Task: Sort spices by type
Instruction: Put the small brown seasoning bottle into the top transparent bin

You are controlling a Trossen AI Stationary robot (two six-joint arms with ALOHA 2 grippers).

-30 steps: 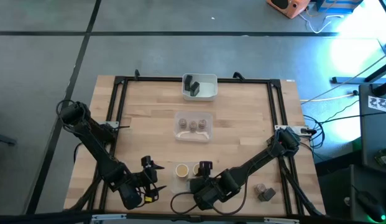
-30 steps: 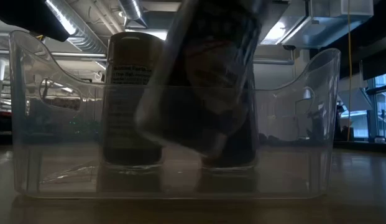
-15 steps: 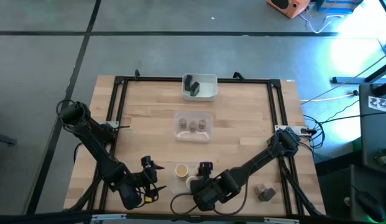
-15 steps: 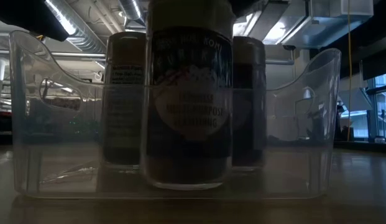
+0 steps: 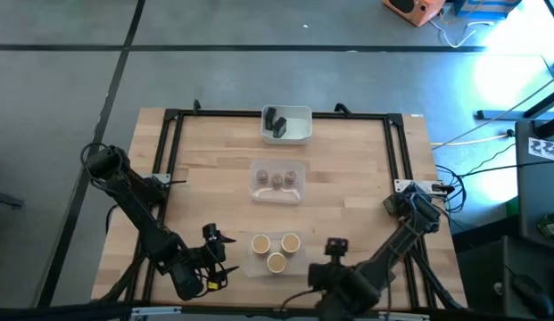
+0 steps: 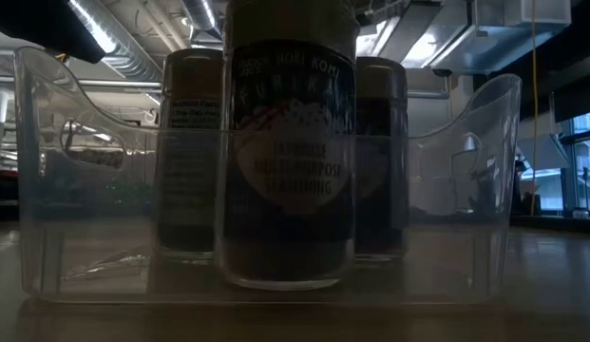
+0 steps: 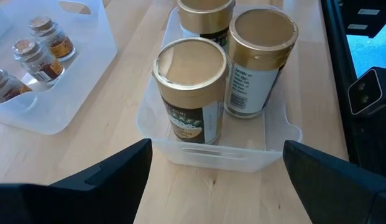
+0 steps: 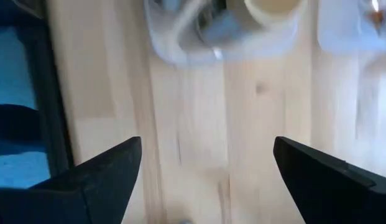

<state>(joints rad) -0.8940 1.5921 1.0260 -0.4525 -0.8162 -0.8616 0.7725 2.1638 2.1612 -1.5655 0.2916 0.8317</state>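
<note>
Three tan-topped round spice jars (image 5: 276,251) stand upright on their bases in a clear tray (image 5: 251,265) near the table's front edge; the low view shows the front jar (image 6: 288,161) before the other two. My left gripper (image 5: 223,254) waits open just left of this tray, its fingers apart in front of the tray's wall (image 7: 280,134). My right gripper (image 5: 334,247) hangs open above bare wood right of the tray, pointing steeply down, nothing between its fingers (image 8: 206,149). Three small grey-brown jars (image 5: 277,179) sit in a middle tray, and dark blocky ones (image 5: 277,123) in a far white tray.
A black frame rail (image 5: 397,160) runs round the tabletop. The middle tray (image 7: 50,93) lies to the left of the clear tray in the left wrist view. Bare wood (image 5: 348,178) stretches between the trays and the right rail.
My right gripper has brought a tilted tan-topped jar down into the clear tray, where it now stands upright in front of the other two. It has let go, risen and swung off toward the table's right edge, tipping to point more steeply down.
</note>
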